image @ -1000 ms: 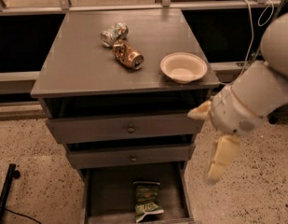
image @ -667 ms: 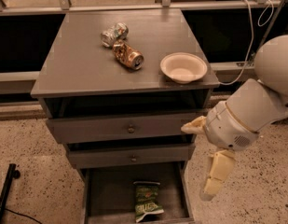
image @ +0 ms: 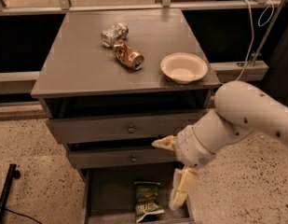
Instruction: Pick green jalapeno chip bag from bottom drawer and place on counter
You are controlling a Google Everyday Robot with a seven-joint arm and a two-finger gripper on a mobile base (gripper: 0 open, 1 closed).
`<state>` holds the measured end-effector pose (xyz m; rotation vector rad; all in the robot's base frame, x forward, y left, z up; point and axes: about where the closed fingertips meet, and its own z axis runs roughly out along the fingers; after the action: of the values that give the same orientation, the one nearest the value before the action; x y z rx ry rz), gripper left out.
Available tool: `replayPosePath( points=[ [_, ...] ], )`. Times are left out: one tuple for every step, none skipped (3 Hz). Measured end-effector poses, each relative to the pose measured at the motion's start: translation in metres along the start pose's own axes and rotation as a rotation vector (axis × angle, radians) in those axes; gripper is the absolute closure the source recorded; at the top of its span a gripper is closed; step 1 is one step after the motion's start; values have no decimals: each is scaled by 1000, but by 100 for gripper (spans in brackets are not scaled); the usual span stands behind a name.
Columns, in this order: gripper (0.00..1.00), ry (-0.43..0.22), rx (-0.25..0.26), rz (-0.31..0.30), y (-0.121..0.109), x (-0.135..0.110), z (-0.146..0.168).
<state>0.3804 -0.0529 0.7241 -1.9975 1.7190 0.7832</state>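
The green jalapeno chip bag [image: 147, 200] lies flat in the open bottom drawer [image: 108, 195], near its front right part. My gripper [image: 165, 175] hangs in front of the cabinet, just above and right of the bag, not touching it. It is open: one cream finger [image: 163, 143] points left across the middle drawer, the other [image: 181, 190] points down beside the bag. The counter [image: 78, 64] is the cabinet's dark grey top, well above the gripper.
On the counter lie a crushed silver can [image: 114, 33], a crushed gold can [image: 128, 56] and a white paper bowl [image: 183, 67] near the right edge. Two upper drawers with small knobs [image: 131, 129] stand slightly out. Speckled floor lies all around; a dark stand [image: 6, 190] is at left.
My arm has swung left and down, bringing the open gripper from the cabinet's right side to over the bottom drawer beside the bag. The bag has not moved.
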Motion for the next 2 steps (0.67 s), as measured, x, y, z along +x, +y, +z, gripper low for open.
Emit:
replayPosePath(
  points=[
    [0,-99,49,-88,-4,11,52],
    [0,-211,169,-181,-30,23,61]
  ],
)
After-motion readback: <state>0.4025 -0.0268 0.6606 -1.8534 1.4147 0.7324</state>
